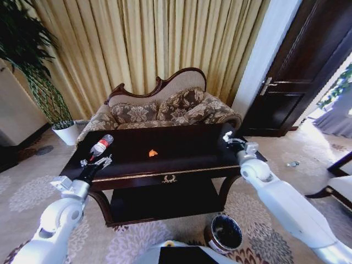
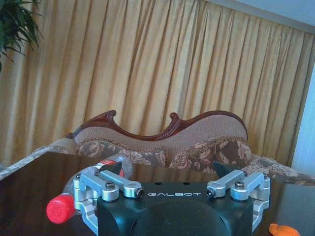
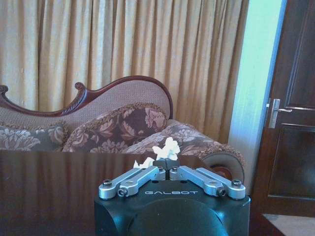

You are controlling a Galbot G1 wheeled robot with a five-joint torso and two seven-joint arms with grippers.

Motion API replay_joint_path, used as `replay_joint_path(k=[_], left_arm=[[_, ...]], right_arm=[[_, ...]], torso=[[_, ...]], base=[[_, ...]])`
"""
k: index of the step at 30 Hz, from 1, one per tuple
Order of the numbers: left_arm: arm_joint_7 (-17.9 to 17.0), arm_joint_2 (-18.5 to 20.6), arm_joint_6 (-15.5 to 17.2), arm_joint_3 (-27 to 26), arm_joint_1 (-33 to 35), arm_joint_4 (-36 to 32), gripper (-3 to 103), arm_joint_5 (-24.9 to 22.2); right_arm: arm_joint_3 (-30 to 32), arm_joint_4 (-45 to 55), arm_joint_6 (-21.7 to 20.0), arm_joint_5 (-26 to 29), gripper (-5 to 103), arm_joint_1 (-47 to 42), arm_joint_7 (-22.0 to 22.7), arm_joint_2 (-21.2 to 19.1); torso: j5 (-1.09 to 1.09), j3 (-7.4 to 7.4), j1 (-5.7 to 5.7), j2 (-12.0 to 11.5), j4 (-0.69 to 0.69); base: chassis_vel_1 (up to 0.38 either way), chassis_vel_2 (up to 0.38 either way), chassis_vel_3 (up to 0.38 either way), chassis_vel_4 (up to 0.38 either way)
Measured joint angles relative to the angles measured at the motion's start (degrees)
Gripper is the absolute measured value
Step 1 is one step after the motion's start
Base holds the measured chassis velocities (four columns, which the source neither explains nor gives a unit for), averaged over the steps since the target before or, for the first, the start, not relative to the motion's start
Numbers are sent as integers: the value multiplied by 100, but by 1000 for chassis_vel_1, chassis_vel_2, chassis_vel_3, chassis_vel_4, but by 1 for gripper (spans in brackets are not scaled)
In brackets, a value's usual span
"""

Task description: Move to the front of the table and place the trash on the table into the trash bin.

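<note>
Dead ahead in the head view: long dark glossy table, gold trim on the front edge, gold emblem below it, lower shelf underneath. Behind it a floral sofa with a carved wooden back, gold curtains, a dark door at 2 o'clock, a potted plant at 10 o'clock. Patterned carpet underfoot.

Clear bottle with red label lies at the table's 9 o'clock end; orange scrap sits mid-table. Trash bin, black liner, stands on the carpet at 5 o'clock of the table, near the robot base.

Left gripper is just short of the bottle. Left wrist view adds: jaws spread wide, bottle off by the left jaw, red cap toward the camera, contact unclear.

Right gripper is at the table's 3 o'clock end. Right wrist view adds: fingers clenched on white scraps.
</note>
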Motion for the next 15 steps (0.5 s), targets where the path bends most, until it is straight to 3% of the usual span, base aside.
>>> replay_joint_path(k=[15], left_arm=[[-6, 46, 22, 2, 14, 18, 100, -31]], right_arm=[[101, 144, 59, -14, 0, -200, -92, 165]], torso=[[-1, 1, 1, 0, 0]], base=[[6, -7, -6, 7]])
